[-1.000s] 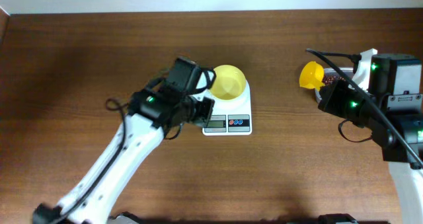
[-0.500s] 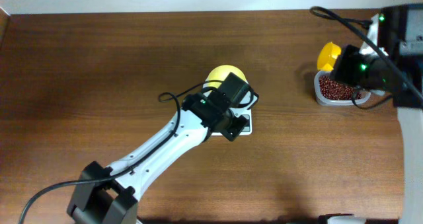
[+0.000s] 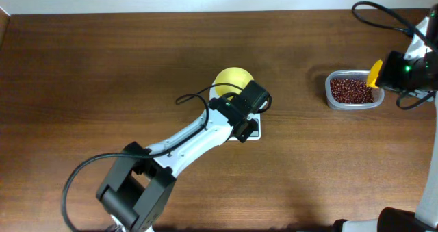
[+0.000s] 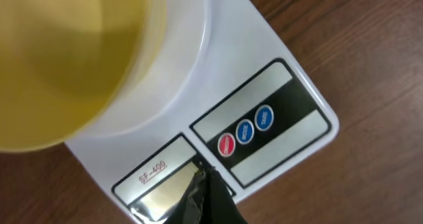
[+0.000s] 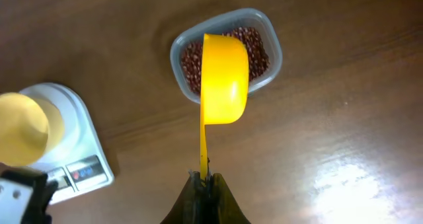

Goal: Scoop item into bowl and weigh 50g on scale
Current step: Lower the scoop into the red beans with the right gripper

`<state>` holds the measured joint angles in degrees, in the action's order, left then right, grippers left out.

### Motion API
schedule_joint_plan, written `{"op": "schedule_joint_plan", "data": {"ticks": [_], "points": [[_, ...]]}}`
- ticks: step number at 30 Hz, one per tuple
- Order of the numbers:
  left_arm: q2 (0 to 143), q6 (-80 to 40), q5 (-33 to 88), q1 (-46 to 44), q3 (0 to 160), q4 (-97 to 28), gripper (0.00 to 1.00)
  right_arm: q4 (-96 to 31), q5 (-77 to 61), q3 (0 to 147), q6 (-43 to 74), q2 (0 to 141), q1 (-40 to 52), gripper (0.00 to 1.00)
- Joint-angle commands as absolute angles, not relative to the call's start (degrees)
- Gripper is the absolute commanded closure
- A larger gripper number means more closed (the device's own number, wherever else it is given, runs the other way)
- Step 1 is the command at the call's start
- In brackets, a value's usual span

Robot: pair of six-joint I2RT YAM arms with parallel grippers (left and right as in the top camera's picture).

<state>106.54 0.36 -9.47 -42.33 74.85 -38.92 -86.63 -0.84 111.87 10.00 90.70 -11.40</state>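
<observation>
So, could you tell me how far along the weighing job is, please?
Done: the bowl sits on the scale, empty. In hand: the shut left pincer points at the scale's front strip, and the right pincer holds the yellow scoop at the clear container of beans. Left: scooping beans into the bowl to target weight.

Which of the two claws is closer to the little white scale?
Left. The left gripper is shut right over the scale; the right gripper is far off beside the bean container, holding the yellow scoop.
</observation>
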Motion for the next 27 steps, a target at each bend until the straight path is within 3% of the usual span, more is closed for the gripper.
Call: {"op": "schedule_joint_plan", "data": {"ticks": [1, 3, 27], "points": [[108.8, -0.2, -9.8, -42.6, 75.0, -38.4, 1.0, -87.4, -0.1, 112.7, 7.2, 90.5, -11.7, 0.96], [108.9, 1.7, -5.4, -42.6, 75.0, -37.9, 1.0, -87.2, -0.1, 112.7, 7.3, 90.5, -11.7, 0.96], [112.5, 1.7, -6.9, -42.6, 75.0, -36.4, 1.0, -82.3, 0.9, 105.5, 1.3, 96.4, -11.7, 0.96]]}}
